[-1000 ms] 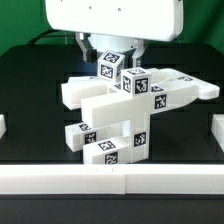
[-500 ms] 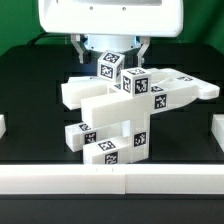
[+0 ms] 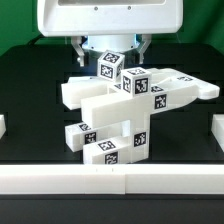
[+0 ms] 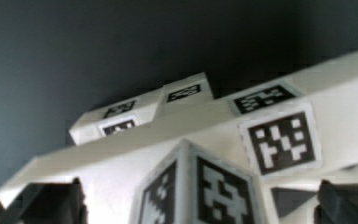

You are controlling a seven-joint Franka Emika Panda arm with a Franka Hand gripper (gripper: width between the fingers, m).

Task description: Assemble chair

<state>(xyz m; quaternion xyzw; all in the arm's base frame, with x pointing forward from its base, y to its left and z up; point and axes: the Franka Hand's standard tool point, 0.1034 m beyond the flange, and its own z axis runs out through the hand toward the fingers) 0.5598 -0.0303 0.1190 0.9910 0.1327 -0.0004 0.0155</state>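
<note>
The chair (image 3: 112, 112) stands partly joined in the middle of the black table: chunky white bars and blocks with black-and-white tags, stacked crosswise. Its topmost tagged block (image 3: 111, 66) sticks up at the back. My gripper (image 3: 110, 50) hangs just above and behind it, with one finger on each side of that block. In the wrist view the tagged block (image 4: 211, 185) sits between my dark fingers (image 4: 43, 200), with a gap showing on each side. The gripper (image 4: 194, 200) is open and holds nothing.
A long white rail (image 3: 110, 181) runs along the front edge of the table. A white piece (image 3: 3, 126) shows at the exterior view's left edge and another (image 3: 217, 128) at its right edge.
The arm's white body has turned in place since one second ago. The chair parts have not moved.
</note>
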